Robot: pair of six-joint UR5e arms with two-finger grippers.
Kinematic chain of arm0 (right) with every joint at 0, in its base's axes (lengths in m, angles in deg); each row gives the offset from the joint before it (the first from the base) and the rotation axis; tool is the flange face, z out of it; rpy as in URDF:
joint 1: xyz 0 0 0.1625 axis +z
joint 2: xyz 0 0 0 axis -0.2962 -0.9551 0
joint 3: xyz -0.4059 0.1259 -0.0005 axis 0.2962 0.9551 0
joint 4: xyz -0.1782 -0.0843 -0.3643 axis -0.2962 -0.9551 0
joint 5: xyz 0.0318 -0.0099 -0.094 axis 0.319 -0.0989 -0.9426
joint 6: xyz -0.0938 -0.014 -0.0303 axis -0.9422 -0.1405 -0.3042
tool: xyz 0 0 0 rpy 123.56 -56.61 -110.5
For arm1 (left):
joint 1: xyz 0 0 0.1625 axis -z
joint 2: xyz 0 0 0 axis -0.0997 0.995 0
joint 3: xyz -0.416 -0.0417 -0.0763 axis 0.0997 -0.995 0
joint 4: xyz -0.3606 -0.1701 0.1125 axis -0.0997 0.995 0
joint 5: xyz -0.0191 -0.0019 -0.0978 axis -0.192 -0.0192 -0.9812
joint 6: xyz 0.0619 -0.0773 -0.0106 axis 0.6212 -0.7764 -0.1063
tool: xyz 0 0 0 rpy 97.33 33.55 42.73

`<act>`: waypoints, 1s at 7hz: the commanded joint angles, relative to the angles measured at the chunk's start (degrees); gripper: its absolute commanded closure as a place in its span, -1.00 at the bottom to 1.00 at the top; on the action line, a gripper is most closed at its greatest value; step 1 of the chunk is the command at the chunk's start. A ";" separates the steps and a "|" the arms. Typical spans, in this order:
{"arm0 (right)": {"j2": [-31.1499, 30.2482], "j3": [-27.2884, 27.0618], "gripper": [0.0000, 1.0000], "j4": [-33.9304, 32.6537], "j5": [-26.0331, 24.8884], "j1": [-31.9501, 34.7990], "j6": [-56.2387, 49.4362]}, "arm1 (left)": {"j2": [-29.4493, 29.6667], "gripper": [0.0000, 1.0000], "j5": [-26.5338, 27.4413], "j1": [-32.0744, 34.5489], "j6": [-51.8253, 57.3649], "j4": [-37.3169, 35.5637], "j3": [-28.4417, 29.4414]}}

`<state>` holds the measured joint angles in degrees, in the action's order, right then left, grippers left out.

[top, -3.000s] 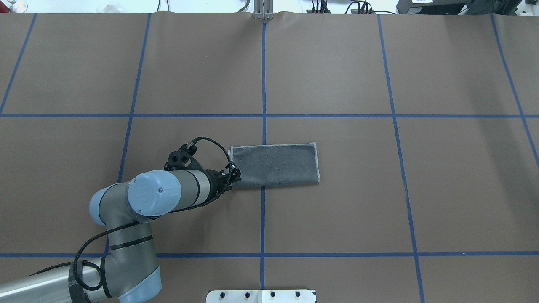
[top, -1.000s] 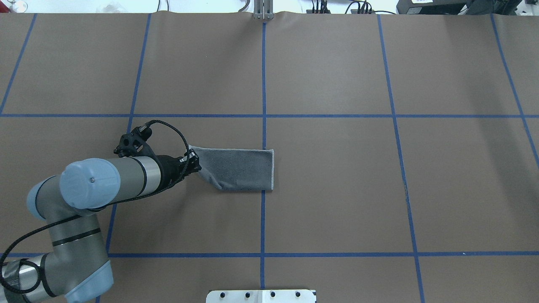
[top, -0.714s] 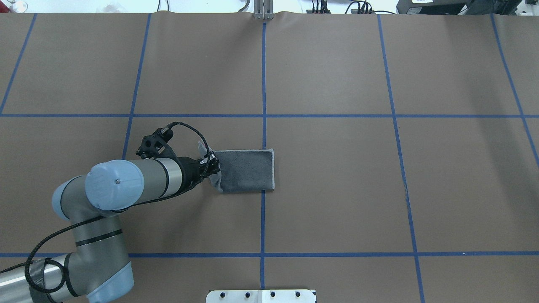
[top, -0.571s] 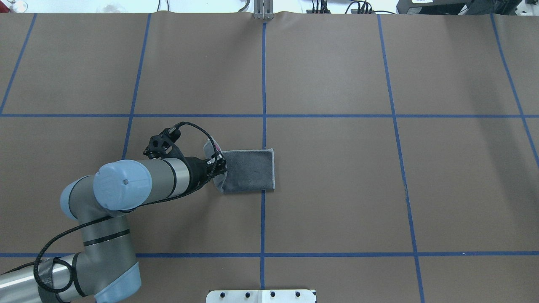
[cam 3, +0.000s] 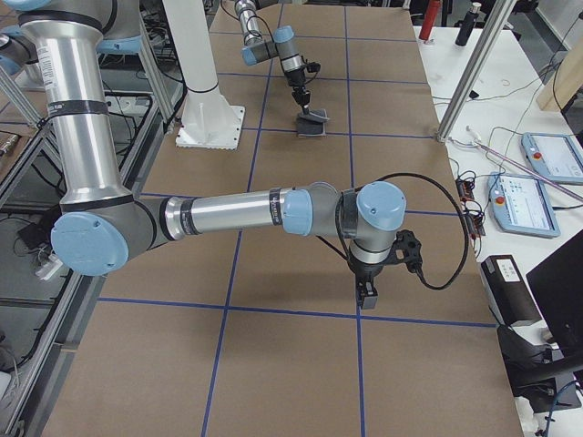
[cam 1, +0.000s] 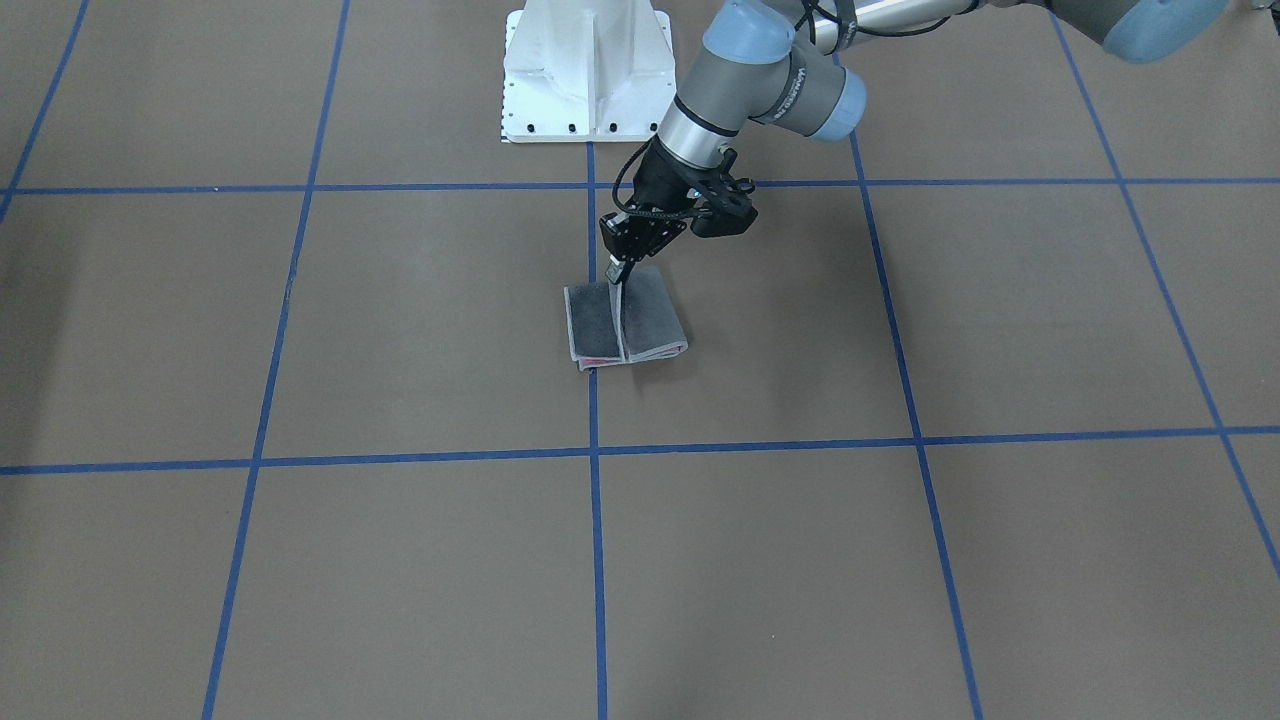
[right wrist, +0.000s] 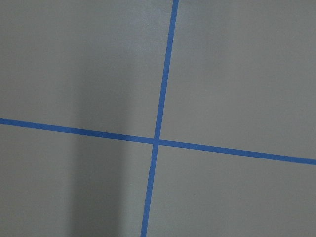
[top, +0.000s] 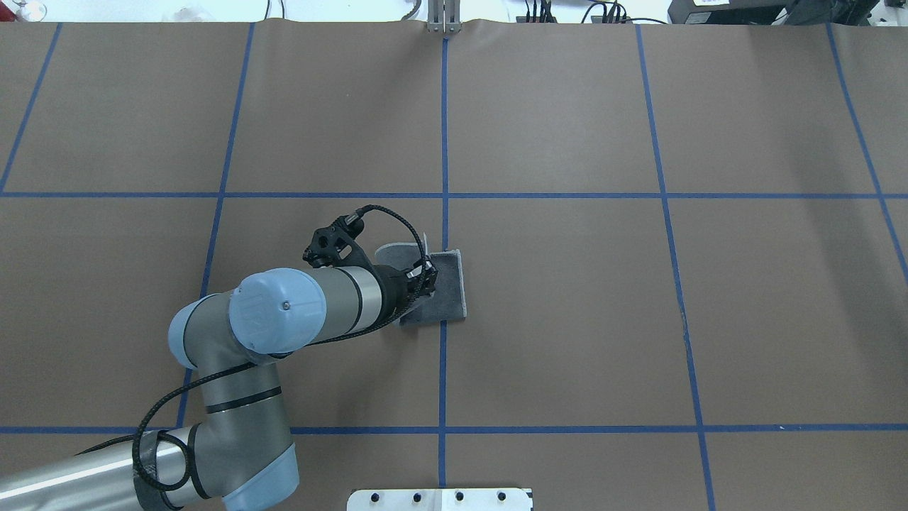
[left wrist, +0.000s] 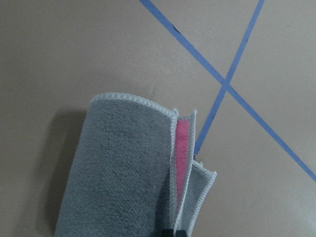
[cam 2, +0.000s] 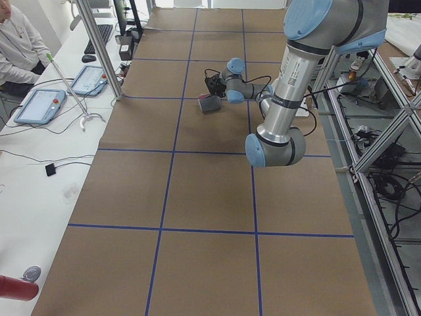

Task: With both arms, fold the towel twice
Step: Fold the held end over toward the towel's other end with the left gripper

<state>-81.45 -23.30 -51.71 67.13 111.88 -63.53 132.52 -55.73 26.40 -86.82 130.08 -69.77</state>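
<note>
Once folded, the towel [cam 1: 652, 322] lies by the middle tape line [cam 1: 597, 560], one edge pinched upright in the left gripper [cam 1: 617, 272] (whether the right gripper [cam 3: 366, 297] is open I cannot tell): second fold seemingly half done.

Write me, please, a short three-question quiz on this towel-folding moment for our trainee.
1. True or false: the left gripper is pinching a raised edge of the towel.
2. Multiple choice: in the left wrist view, which colour shows between the towel's grey layers? A) pink B) green C) yellow
3. Short answer: is the right gripper touching the towel?

Key: 1 true; 2 A; 3 no, it hangs over bare table, well apart from the towel.
</note>
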 commanded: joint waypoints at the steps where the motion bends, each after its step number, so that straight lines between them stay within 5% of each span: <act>1: -0.01 0.00 -1.00 0.00 0.00 0.00 0.00 | 2.88 1.00 1.97 -1.59 0.00 -2.37 1.57; 3: -0.01 0.00 -1.00 0.00 0.00 0.00 0.00 | 4.03 1.00 2.07 -2.04 0.00 -2.37 2.99; 4: -0.01 0.00 -1.00 0.00 0.00 0.00 0.00 | 4.12 0.52 2.07 -1.95 0.09 -2.45 3.25; 5: -0.01 0.00 -1.00 0.00 0.00 0.00 0.00 | 4.12 -0.98 1.98 -1.95 2.35 -2.54 3.43; 7: -0.10 0.00 -1.00 0.00 0.00 0.00 -0.09 | 4.47 -1.00 1.37 -1.78 6.84 -3.50 3.17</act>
<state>-81.49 -23.30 -51.71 67.13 111.88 -63.58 136.90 -53.93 24.48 -82.41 127.27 -66.45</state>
